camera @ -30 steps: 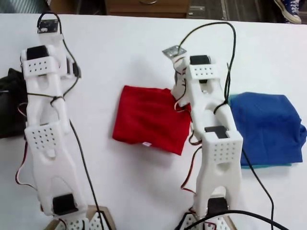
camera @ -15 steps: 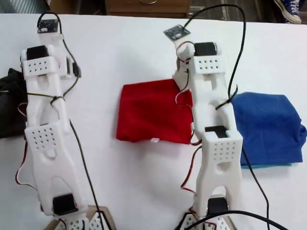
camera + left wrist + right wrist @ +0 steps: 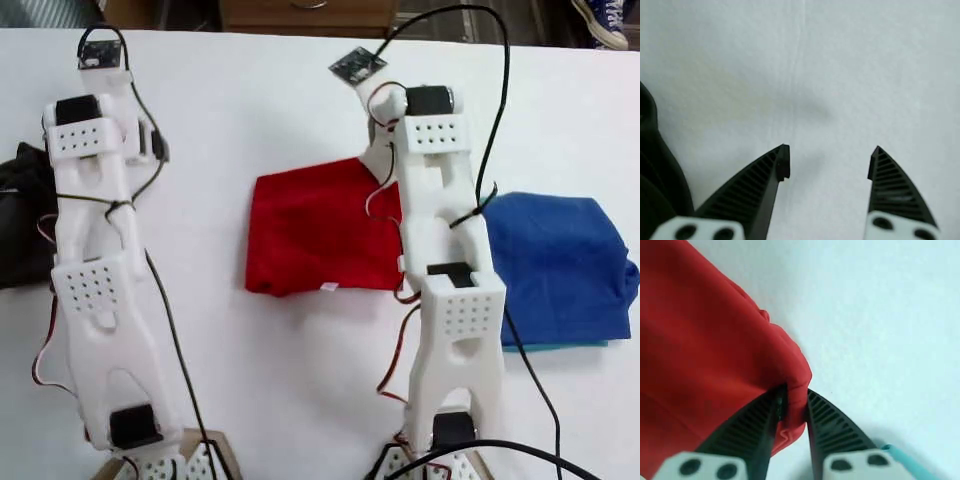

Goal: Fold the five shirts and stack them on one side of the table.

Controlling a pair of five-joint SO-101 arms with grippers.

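A folded red fabric shirt (image 3: 315,235) lies flat near the middle of the white table (image 3: 250,90), roughly square, with a small pale tag showing at its near edge. The right gripper (image 3: 792,407) sits at the shirt's far corner on the side toward the right arm (image 3: 445,250). Its two black ribbed fingers (image 3: 757,427) are closed tight on a bunched fold of the red cloth, which pokes up between the tips. To the right of that arm, a folded blue fabric shirt (image 3: 555,265) rests on the table just beside the red one, apart from it. A thin strip of teal cloth (image 3: 560,346) peeks out beneath the blue shirt's near edge. On the other side of the table the left arm (image 3: 95,260) stretches away from its base. The left gripper (image 3: 829,162) hangs over bare tabletop with its fingers spread wide and nothing between them. A crumpled black fabric garment (image 3: 22,215) lies at the table's left edge, right beside the left arm and well apart from the red shirt.
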